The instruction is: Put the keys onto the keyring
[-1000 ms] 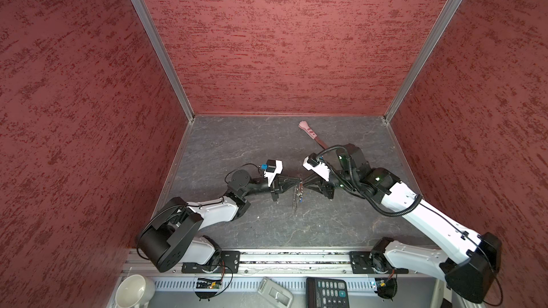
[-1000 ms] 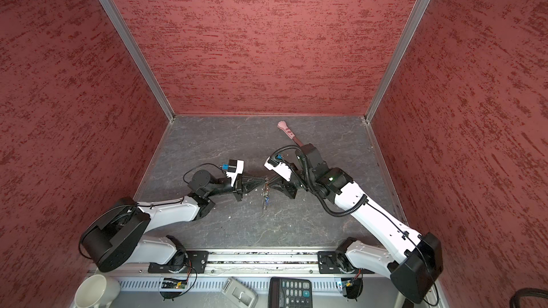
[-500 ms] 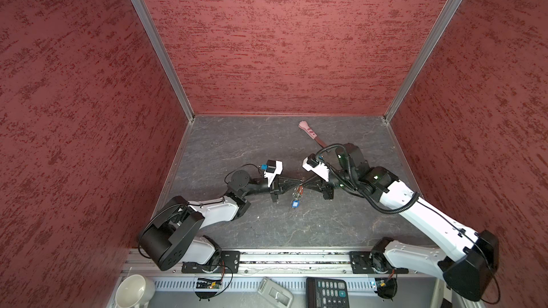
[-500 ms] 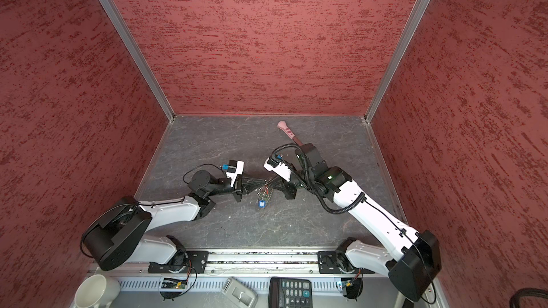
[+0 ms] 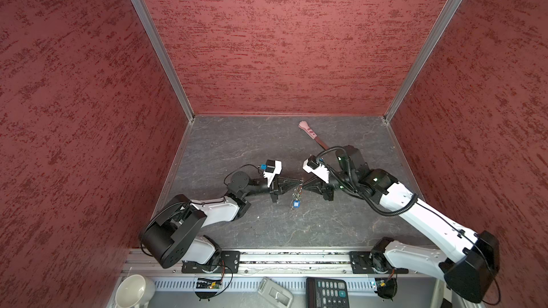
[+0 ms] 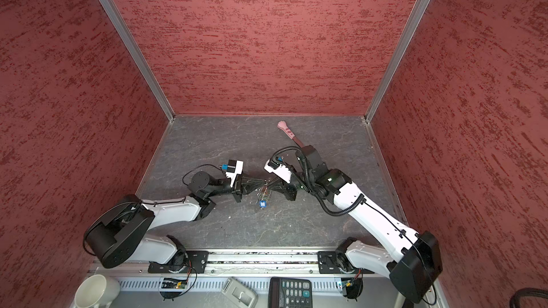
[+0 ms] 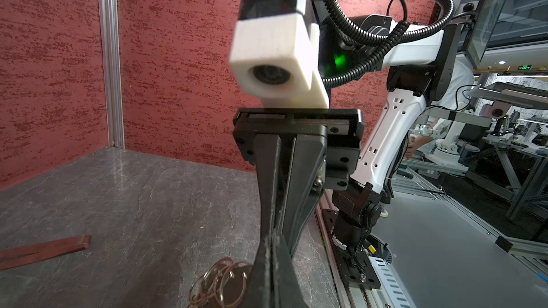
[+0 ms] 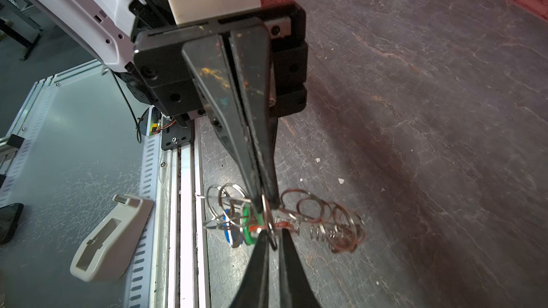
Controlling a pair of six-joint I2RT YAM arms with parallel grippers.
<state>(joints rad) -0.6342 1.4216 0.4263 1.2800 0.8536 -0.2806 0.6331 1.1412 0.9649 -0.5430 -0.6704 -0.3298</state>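
Grey veined desk [image 5: 237, 149] inside red walls, in both top views. The left gripper [image 5: 296, 186] and the right gripper [image 5: 308, 186] meet tip to tip above the middle of the desk. The keyring [image 5: 298, 192] hangs between the two tips. A blue-tagged key [image 5: 296, 203] dangles lowest from it, toward the near edge. A pink-handled tool [image 5: 310, 133] lies near the far edge, its lower end hidden behind the right arm. The same layout shows the left gripper [image 6: 260, 186], right gripper [image 6: 271, 187], keyring [image 6: 264, 193] and blue-tagged key [image 6: 262, 203].

Left wrist view. The jaws of the right gripper [image 7: 274, 226] stand together save for a thin slit and meet the tips of the left gripper [image 7: 271, 250]. Blurred loops of the keyring [image 7: 221, 281] sit just beside them. A flat reddish-brown strip [image 7: 44, 250] lies on the desk [image 7: 118, 202], well apart.

Right wrist view. The jaws of the left gripper [image 8: 265, 197] are pressed together, clamped on a ring of the keyring [image 8: 320, 217]. The jaws of the right gripper [image 8: 274, 241] are nearly together, with a ring wire pinched between them. A green-tagged key [image 8: 247, 226], the blue-tagged key [image 8: 229, 234] and a sliver of a red-tagged key [image 8: 255, 228] crowd on rings just beside the tips. Silver rings and small coils trail off the other side, above the desk [image 8: 415, 143].
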